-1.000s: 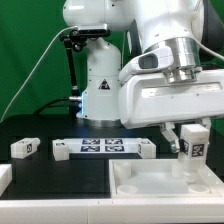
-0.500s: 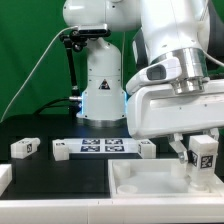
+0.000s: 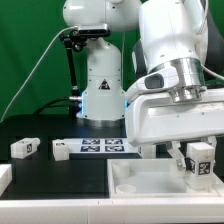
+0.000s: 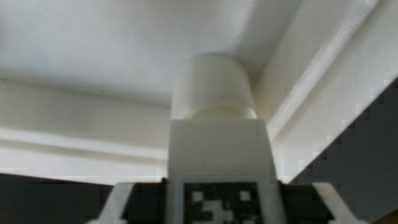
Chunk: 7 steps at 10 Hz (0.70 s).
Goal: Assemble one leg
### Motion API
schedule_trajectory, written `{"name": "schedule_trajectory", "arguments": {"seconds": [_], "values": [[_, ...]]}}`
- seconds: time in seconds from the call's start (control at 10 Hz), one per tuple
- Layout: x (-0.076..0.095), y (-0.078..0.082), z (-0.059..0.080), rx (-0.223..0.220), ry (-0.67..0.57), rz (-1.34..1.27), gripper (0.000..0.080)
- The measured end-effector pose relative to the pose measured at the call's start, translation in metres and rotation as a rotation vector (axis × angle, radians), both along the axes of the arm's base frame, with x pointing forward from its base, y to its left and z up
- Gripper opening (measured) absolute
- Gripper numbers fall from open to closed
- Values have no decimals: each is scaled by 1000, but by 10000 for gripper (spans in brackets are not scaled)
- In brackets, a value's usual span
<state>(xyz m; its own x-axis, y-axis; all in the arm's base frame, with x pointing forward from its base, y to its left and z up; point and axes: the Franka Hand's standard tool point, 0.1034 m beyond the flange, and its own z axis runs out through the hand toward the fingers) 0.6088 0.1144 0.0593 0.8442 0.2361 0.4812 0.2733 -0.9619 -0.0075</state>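
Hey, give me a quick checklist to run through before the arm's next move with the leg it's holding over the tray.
1. Grasp: ok. The jaws are shut on the leg, tag facing outward.
2. Leg posture: ok. It hangs roughly upright.
3. Position over the tray: ok. The wrist view shows the leg's rounded end near an inner corner.
4. Alignment with a mounting hole: cannot tell. Holes are visible in the tray's corners, but not whether the leg lines up exactly.
5. Contact between the leg's end and the tray: cannot tell.
6. Nearby parts: ok. The spare leg and the marker board lie well toward the exterior view's left.
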Motion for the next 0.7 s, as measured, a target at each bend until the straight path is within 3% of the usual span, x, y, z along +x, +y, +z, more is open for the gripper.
{"name": "schedule_trajectory", "arguments": {"seconds": [0.1, 0.2, 0.3, 0.4, 0.5, 0.7], "values": [[0, 0, 0, 0, 0, 0, 287], [0, 0, 0, 0, 0, 0, 409], [0, 0, 0, 0, 0, 0, 409], [0, 0, 0, 0, 0, 0, 545], [0, 0, 0, 0, 0, 0, 627], [0, 0, 0, 0, 0, 0, 643]]}}
